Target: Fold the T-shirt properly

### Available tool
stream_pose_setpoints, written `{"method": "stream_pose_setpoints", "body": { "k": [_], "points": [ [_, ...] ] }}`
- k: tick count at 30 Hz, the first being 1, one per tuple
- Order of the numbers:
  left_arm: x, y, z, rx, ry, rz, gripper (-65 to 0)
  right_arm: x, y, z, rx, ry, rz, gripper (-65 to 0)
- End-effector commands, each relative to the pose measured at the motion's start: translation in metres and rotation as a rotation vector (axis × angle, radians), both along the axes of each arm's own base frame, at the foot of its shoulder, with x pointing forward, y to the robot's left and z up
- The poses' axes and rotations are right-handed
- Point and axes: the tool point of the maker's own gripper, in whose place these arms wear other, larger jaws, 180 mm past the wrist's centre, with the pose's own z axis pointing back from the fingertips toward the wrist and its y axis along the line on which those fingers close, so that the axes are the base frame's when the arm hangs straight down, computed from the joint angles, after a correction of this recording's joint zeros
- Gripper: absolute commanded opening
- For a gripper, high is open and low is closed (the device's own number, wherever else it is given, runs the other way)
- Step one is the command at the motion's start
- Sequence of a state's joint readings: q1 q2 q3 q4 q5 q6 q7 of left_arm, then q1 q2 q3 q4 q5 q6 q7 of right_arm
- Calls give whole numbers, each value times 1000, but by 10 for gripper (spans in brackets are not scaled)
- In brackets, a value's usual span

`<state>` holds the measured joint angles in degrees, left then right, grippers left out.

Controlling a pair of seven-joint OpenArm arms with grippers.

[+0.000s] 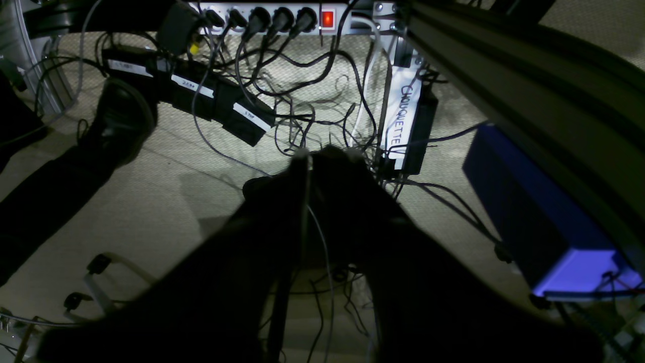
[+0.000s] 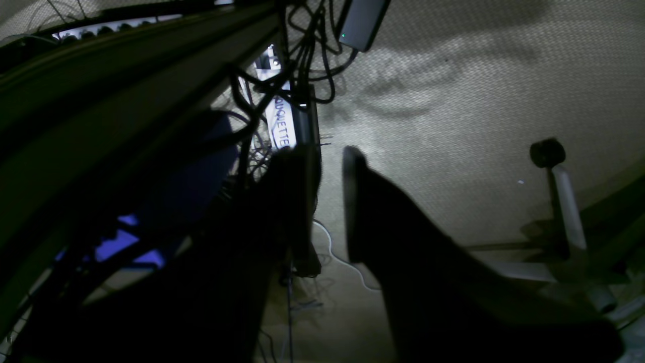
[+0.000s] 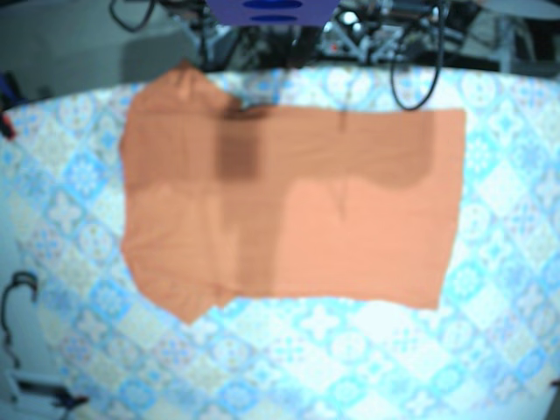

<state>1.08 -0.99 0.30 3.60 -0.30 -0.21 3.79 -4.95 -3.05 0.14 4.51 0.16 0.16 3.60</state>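
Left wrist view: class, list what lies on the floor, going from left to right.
In order: black shoe → labelled black power bricks → white-labelled adapter → blue box.

Premises assessed as a robotics laboratory or test room in an office-type building. Evidence follows. Floor is short-pile carpet (image 1: 166, 196). A power strip (image 1: 272, 19) with its red switch (image 1: 328, 18) lit lies on it, every visible socket taken. Loose cables (image 1: 322, 96) sprawl across the carpet, with hand-labelled power bricks (image 1: 201, 98) and a unit tagged "CHOUQUETTE" (image 1: 401, 118) among them. A long rail-like edge runs above the carpet, below the wrist cameras. A chair castor (image 2: 547, 152) stands nearby. The bench is a table (image 3: 350, 350) under a blue patterned cover, with a T-shirt (image 3: 350, 227) spread on it.
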Motion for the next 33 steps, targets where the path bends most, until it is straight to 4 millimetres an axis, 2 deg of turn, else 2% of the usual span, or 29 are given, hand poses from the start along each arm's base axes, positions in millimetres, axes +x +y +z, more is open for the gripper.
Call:
{"method": "stream_pose_setpoints", "body": {
  "k": [1, 16, 19, 20, 24, 26, 33],
  "points": [
    [2, 2, 0, 3, -6, 0, -575, -6, 4, 1, 6, 2, 1, -537],
    [1, 3, 0, 5, -6, -16, -575, -7, 4, 1, 6, 4, 3, -537],
    [-9, 5, 0, 6, -1, -22, -575, -21, 2, 2, 1, -1, 2, -537],
    [-10, 16, 2, 23, -12, -38, -575, -25, 1, 4, -2, -11, 4, -537],
    [-32, 42, 12, 63, -55, -250, -576, -52, -2, 13, -7, -44, 50, -537],
    [-44, 46, 20, 64, -72, -348, -576, -70, 1, 20, 3, -48, 106, -537],
    [-79, 94, 47, 114, -76, -456, -576, -125, -45, 44, -38, -27, 238, -537]
  ]
}}
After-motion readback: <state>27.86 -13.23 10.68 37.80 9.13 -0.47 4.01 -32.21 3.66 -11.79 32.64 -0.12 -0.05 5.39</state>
